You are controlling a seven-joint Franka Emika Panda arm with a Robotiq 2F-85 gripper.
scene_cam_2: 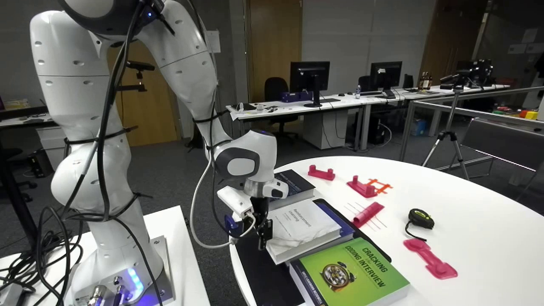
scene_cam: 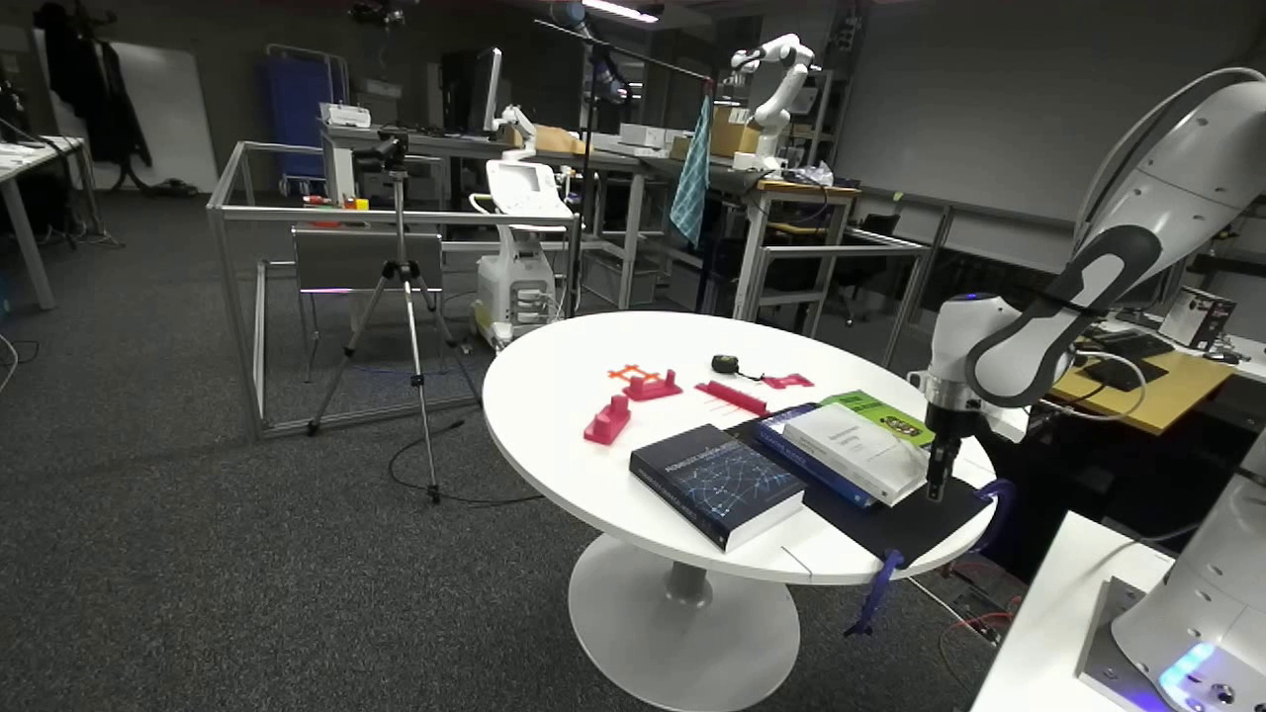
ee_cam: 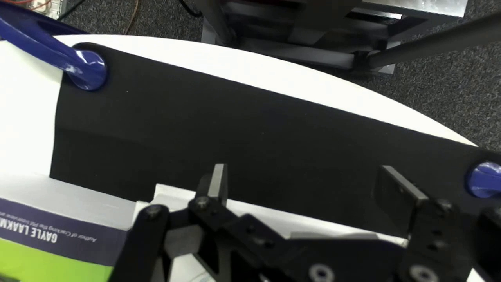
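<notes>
My gripper (ee_cam: 305, 176) is open with nothing between its fingers. In both exterior views the gripper (scene_cam: 936, 487) (scene_cam_2: 264, 239) points down over a flat black sheet (ee_cam: 254, 129), beside the edge of a white book (scene_cam_2: 299, 221). The white book, titled Reinforcement Learning, lies on a blue book (scene_cam: 806, 460). In the wrist view, the white book's edge runs behind the gripper linkage and is partly hidden. A green book (scene_cam_2: 352, 272) lies beside the stack. A thick dark book (scene_cam: 717, 482) lies on its other side. I cannot tell whether a fingertip touches anything.
Dark blue curved pieces (ee_cam: 90, 70) (ee_cam: 485, 180) sit at the sheet's corners and overhang the edge of the round white table (scene_cam: 554, 465). Pink parts (scene_cam: 608, 420) (scene_cam_2: 431, 259), an orange lattice (scene_cam: 633, 373) and a tape measure (scene_cam_2: 420, 218) lie farther across the table.
</notes>
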